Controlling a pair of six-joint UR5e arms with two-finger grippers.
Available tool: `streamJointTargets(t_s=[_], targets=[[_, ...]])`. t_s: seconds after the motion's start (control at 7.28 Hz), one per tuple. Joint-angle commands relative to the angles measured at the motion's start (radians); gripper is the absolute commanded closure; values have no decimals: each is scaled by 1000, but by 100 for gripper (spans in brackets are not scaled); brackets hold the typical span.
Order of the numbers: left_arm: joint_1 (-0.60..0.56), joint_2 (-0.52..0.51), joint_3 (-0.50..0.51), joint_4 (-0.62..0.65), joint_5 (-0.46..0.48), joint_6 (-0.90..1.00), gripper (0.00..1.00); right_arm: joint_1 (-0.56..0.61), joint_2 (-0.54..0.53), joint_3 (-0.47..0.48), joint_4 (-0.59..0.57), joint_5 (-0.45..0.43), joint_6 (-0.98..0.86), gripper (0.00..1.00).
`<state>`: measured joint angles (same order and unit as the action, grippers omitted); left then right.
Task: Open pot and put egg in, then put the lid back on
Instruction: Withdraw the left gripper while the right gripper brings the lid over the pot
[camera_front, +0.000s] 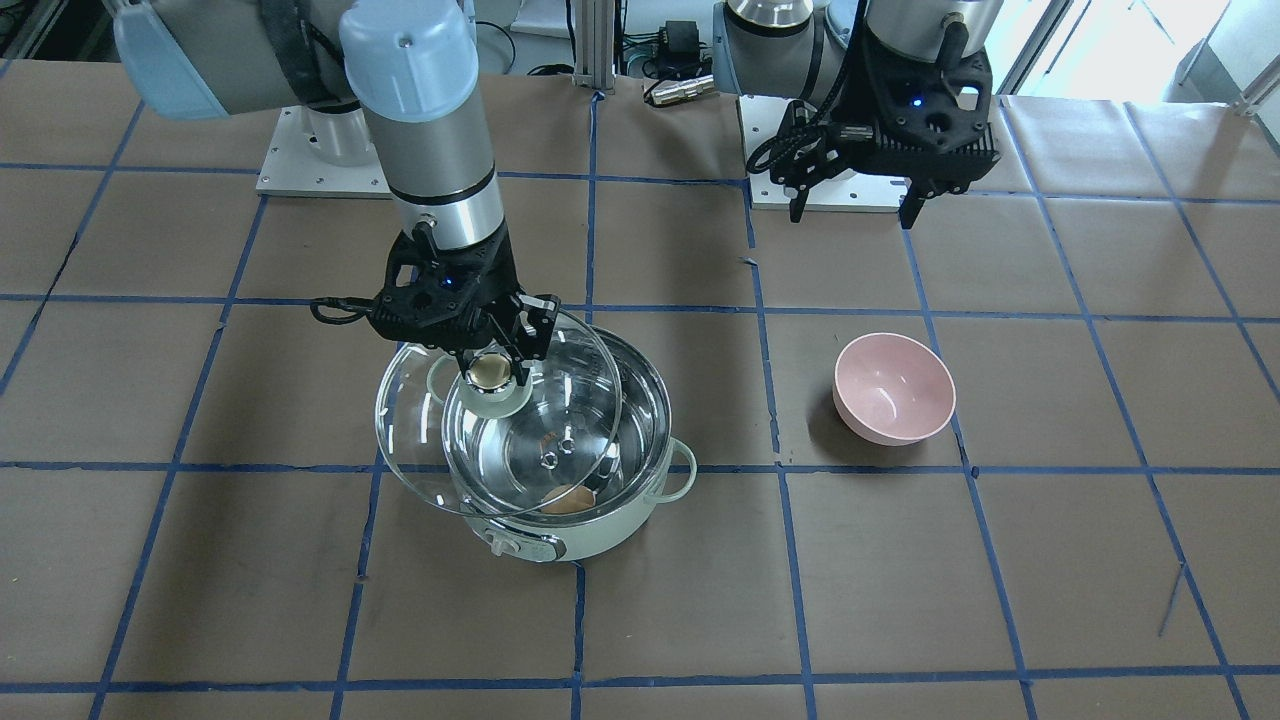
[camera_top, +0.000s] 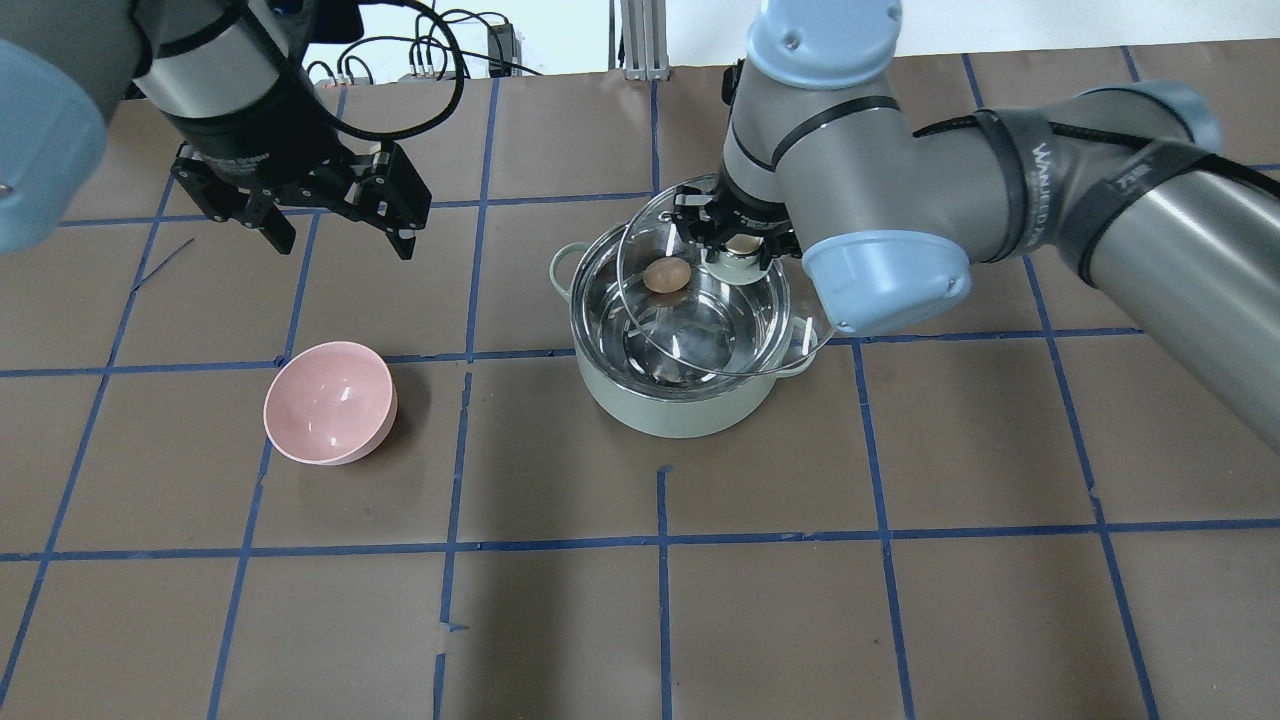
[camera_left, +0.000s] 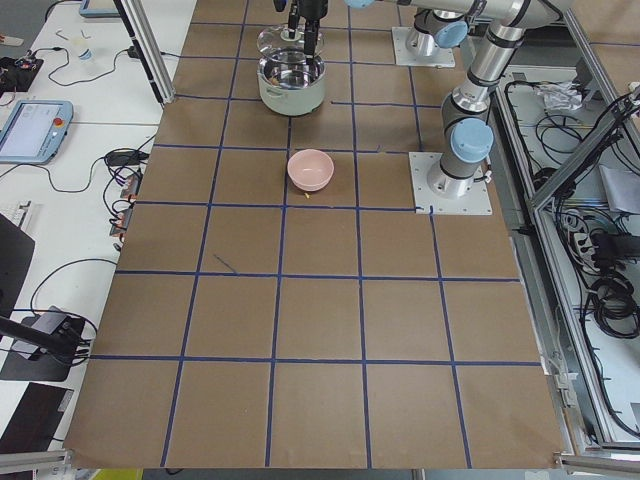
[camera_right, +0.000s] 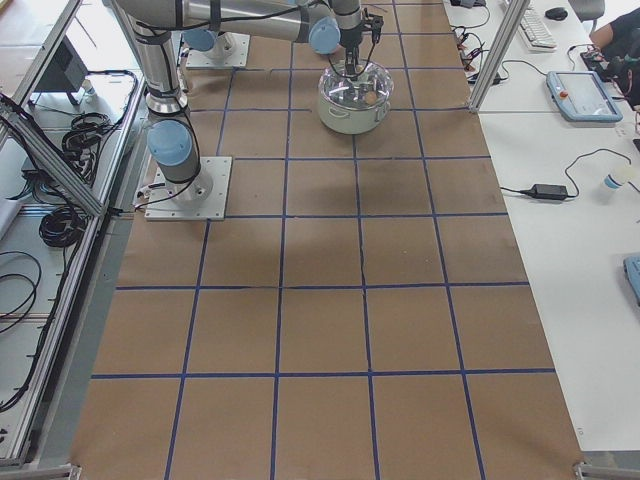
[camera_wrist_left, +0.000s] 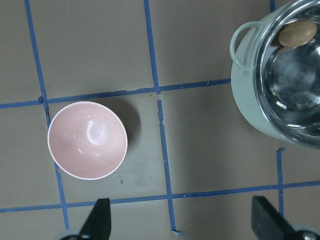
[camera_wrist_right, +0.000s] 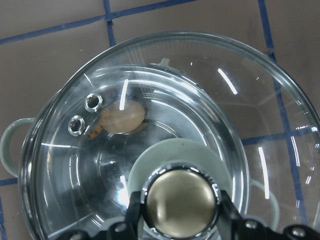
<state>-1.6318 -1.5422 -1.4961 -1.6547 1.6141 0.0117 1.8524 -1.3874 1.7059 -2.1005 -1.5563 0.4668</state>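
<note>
The mint-green pot (camera_front: 600, 530) stands open on the table, and it also shows in the overhead view (camera_top: 690, 405). The tan egg (camera_front: 568, 499) lies inside it against the wall on the dial side, also seen from overhead (camera_top: 666, 275) and in the left wrist view (camera_wrist_left: 297, 33). My right gripper (camera_front: 492, 372) is shut on the beige knob (camera_wrist_right: 181, 202) of the glass lid (camera_front: 420, 440). It holds the lid tilted just above the pot, off-centre toward the robot's right. My left gripper (camera_top: 335, 230) is open and empty, raised above the table far from the pot.
An empty pink bowl (camera_front: 893, 388) sits on the brown paper about one grid square from the pot, on the robot's left, below the left gripper (camera_wrist_left: 180, 220). The arm base plates are at the robot's edge of the table.
</note>
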Motion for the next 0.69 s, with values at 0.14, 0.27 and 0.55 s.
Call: streamJointTargets(t_s=[0.14,0.27,0.55], targets=[[74,16,-6,-19,-3,-2,0,50,27,0,-29,-1,88,68],[84,16,-12,-19,-3,-1,0,62,36,0,-30,1,95,67],[84,16,-19,-8,-2,17,0,70,44,0,-30,5,133,67]])
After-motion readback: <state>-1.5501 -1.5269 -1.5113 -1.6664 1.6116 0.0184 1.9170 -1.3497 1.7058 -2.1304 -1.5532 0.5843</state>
